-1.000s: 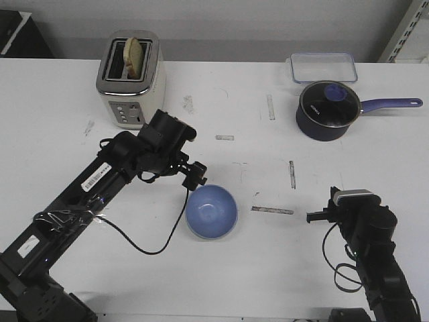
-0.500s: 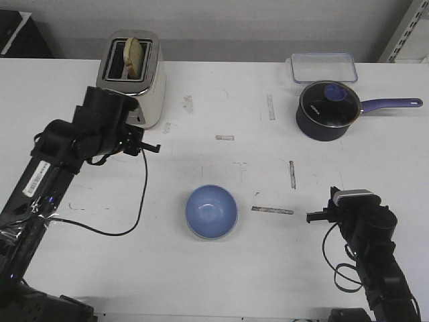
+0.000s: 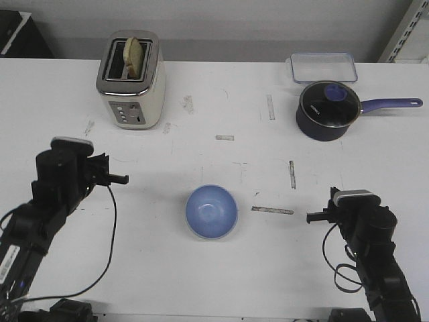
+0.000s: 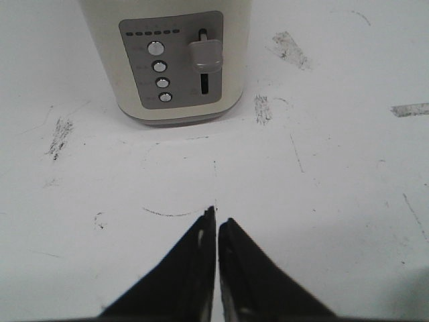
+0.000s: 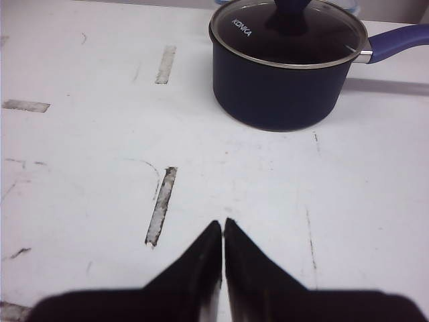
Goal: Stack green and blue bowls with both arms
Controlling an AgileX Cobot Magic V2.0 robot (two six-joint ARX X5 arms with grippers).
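The blue bowl [image 3: 211, 212] sits upright at the middle of the table, nearer the front. A thin pale edge shows under its near rim; I cannot tell if that is the green bowl, which shows nowhere else. My left gripper [image 3: 125, 179] is shut and empty, well above the table at the left, well away from the bowl. In the left wrist view it [image 4: 216, 215] points at the toaster. My right gripper [image 3: 310, 217] is shut and empty at the right front. In the right wrist view it [image 5: 222, 223] points toward the saucepan. The left wrist view shows a bit of the bowl at its lower right corner; the right wrist view shows no bowl.
A cream toaster [image 3: 131, 80] with bread in it stands at the back left; it also shows in the left wrist view [image 4: 171, 57]. A navy saucepan [image 3: 328, 109] with a glass lid and a clear lidded box [image 3: 322, 66] are at the back right. Tape marks dot the table.
My left arm has drawn back from beside the blue bowl, swinging left past the toaster and to the left front. The bowl and the right arm have not moved.
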